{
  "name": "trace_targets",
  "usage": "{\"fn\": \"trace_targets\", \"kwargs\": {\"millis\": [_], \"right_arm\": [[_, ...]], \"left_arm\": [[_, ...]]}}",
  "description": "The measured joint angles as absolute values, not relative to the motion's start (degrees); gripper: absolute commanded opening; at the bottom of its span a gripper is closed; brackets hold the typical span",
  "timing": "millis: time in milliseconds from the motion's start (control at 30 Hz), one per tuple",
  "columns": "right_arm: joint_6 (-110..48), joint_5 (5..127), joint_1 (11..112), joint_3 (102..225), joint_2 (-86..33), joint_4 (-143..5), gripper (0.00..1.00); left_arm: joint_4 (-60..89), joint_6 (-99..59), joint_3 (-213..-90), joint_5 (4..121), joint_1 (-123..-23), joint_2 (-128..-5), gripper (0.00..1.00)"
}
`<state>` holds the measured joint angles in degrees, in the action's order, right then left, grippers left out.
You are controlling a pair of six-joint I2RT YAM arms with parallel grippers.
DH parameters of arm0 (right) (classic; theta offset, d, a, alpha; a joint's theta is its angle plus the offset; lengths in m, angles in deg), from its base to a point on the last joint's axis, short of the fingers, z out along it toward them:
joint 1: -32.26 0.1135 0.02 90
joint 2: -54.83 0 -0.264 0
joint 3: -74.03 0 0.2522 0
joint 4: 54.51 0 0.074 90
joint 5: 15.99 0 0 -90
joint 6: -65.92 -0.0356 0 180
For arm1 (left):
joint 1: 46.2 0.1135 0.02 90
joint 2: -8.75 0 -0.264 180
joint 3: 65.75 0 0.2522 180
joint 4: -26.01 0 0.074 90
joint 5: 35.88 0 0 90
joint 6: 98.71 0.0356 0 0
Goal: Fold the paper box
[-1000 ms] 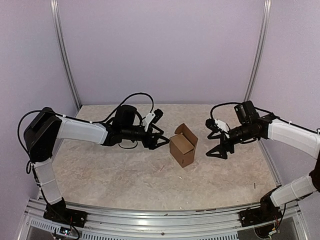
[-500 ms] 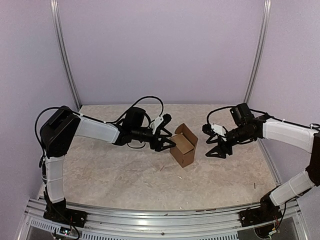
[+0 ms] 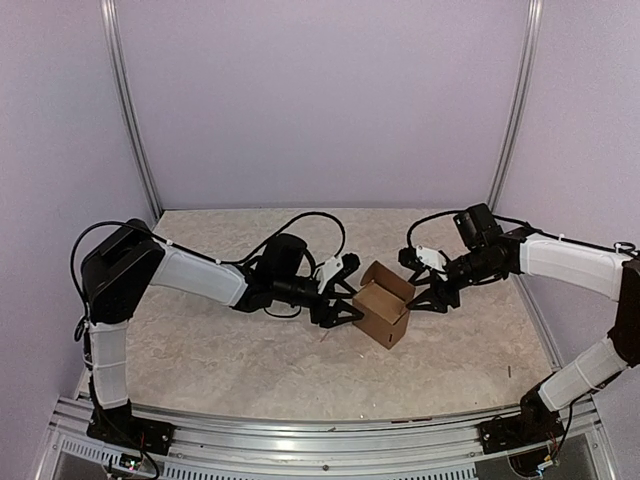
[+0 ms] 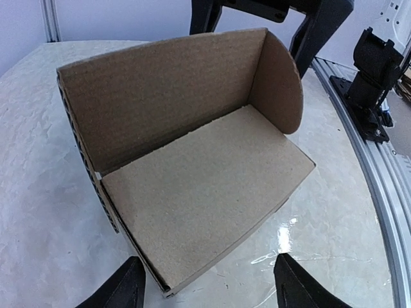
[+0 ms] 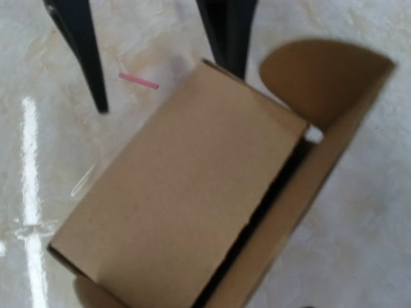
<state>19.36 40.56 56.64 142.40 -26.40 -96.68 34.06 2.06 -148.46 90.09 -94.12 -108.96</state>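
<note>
On the marbled table (image 3: 230, 350), the left gripper (image 3: 350, 304) is released, its fingers spread either side of the paper box's (image 3: 385, 318) near corner. The box sits mid-table, its long axis crosswise between the grippers. Its lid flap (image 4: 160, 90) stands upright on the far side, toward the right gripper (image 3: 425, 282), also spread wide.
</note>
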Motion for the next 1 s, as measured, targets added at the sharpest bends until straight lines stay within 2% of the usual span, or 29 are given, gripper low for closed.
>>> {"fn": "trace_targets", "kwargs": {"millis": [300, 533, 667, 833, 1000], "right_arm": [[23.84, 39.84, 56.64, 142.40, -26.34, -100.50, 0.61], [24.83, 38.83, 56.67, 142.40, -26.05, -101.42, 0.61], [24.72, 38.46, 56.67, 142.40, -25.94, -101.42, 0.61], [24.00, 38.42, 56.75, 142.40, -25.79, -101.33, 0.60], [22.03, 38.55, 57.41, 142.40, -25.37, -100.61, 0.58]], "left_arm": [[34.03, -0.44, -140.44, 84.67, -97.64, -102.32, 0.68], [30.73, -3.74, -140.61, 77.65, -96.94, -94.89, 0.66], [25.20, -6.88, -148.33, 72.12, -96.37, -93.69, 0.60], [18.21, -10.47, -157.79, 68.23, -96.46, -93.84, 0.47], [9.95, -12.79, -163.08, 65.00, -97.47, -95.78, 0.44]]}}
